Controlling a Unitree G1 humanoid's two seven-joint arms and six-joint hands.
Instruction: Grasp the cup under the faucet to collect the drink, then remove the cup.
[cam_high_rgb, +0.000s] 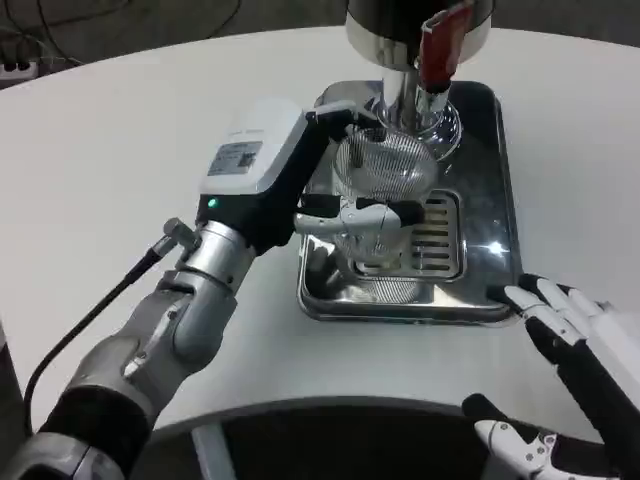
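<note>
Cup, clear and ribbed, sitting inside the curled fingers of the left hand, gripped from its left side, just to the near left of the faucet and above the grate of the steel drip tray. Right hand waiting well off to the near right of that grasp, fingers spread and holding nothing, fingertips close by the tray's near corner on the table. Grasping looking done and the cup held in the air, not yet in place for filling; unclear whether any drink is running or collected yet, and carrying the cup away from the faucet remaining.
</note>
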